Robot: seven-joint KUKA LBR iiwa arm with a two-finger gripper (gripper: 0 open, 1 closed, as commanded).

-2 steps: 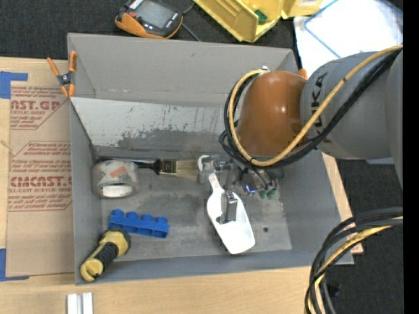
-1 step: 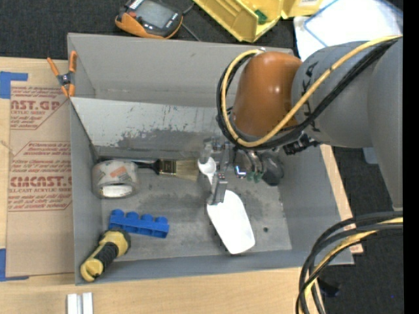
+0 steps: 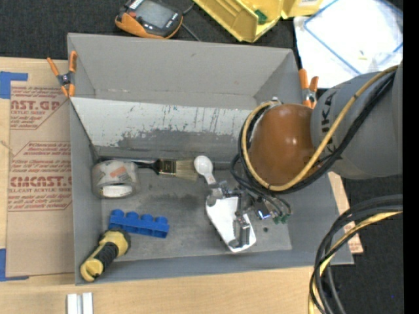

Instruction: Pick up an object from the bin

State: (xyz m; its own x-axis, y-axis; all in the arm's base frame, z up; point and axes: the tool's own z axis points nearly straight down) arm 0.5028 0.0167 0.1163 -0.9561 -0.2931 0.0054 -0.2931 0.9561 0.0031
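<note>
Pincer point(image 3: 241, 233) low in grey bin point(image 3: 163, 64) — blue block point(image 3: 139, 223) apart.

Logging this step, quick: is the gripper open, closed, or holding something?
Gripper: cannot be told; it sits low at the front right of the bin.

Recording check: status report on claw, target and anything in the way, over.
Claw down at front right of bin. Nothing visibly held. Nearest: white rounded piece behind it, blue brick view-left. Tape roll, yellow-handled tool far view-left.

The grey arm point(image 3: 366, 133) carries a brown dome cover point(image 3: 281, 146) and yellow-black cables point(image 3: 244, 139).
</note>
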